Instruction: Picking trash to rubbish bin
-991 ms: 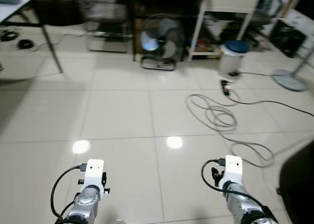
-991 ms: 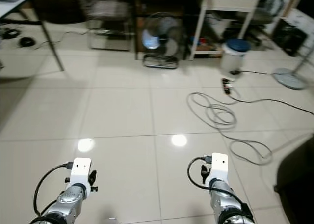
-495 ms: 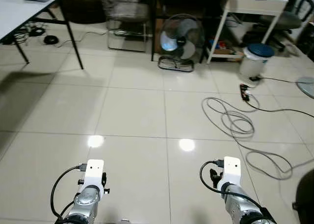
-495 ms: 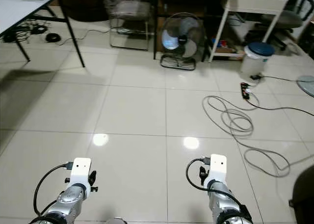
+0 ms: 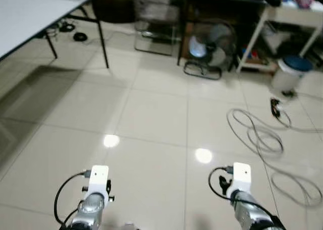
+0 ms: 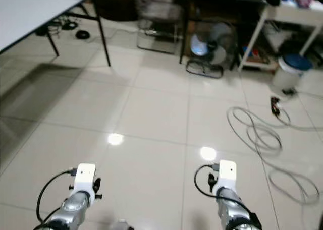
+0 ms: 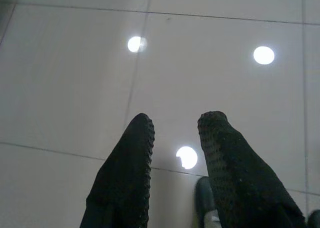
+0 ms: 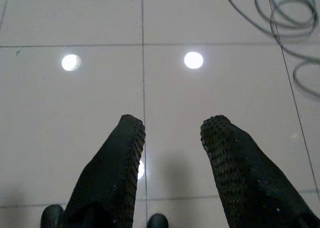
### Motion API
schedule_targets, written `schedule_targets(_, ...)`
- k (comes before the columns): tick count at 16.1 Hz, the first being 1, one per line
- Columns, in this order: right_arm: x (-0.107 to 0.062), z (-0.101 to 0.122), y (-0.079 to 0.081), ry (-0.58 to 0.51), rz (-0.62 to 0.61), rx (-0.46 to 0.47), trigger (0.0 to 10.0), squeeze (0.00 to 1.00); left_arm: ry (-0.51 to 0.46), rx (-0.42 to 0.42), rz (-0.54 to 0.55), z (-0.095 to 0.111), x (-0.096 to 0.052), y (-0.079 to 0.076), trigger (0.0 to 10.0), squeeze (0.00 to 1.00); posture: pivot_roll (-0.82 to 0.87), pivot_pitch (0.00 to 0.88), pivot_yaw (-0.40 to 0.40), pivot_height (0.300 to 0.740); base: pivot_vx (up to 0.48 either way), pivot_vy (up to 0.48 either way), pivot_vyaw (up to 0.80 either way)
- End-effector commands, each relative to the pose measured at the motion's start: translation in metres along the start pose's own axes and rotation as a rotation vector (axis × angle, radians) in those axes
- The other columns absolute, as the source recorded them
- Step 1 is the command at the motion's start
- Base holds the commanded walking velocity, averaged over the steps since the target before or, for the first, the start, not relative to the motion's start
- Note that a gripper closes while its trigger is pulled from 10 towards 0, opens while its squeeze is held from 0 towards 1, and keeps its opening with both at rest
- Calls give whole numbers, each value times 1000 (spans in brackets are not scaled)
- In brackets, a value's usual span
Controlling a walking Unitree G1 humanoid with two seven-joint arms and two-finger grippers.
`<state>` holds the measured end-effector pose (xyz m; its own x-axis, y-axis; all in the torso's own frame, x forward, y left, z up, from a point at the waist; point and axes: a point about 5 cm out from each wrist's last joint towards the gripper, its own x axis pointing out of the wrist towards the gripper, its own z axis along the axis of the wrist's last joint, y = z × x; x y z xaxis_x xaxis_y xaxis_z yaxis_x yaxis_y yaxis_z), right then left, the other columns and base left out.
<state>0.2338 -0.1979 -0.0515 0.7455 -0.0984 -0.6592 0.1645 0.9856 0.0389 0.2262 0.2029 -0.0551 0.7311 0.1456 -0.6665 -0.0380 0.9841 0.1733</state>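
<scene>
A white rubbish bin with a blue lid stands on the floor at the back right, beside a white desk. No trash can be made out on the tiles. My left arm and right arm reach forward high over the floor. In the left wrist view the left gripper is open with only bare tile between its fingers. My right gripper is open too, with nothing in it, above the tiles near a loop of cable.
A white table on black legs stands at the left. A floor fan and a metal-framed chair are at the back. A coiled grey cable and a power strip lie at the right.
The whole view has swung to the left: the white table fills more of the left and the bin, fan and cable have shifted right. Both grippers keep the same pose.
</scene>
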Motion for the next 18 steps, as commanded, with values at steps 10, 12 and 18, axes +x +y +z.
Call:
schedule_targets(10, 1, 1, 5, -8, 15, 9, 10000, 0, 6, 30, 1, -2, 0, 3, 10000, 0, 49, 0, -67, 740, 0, 25, 800)
schedule_targets(12, 1, 2, 5, -8, 13, 12, 10000, 0, 6, 30, 0, -1, 0, 2, 10000, 0, 48, 0, -67, 740, 0, 0, 800)
schedule_targets(18, 0, 1, 3, -8, 7, 16, 10000, 0, 1, 26, -7, 0, 0, 1, 10000, 0, 45, 0, -64, 740, 0, 0, 800)
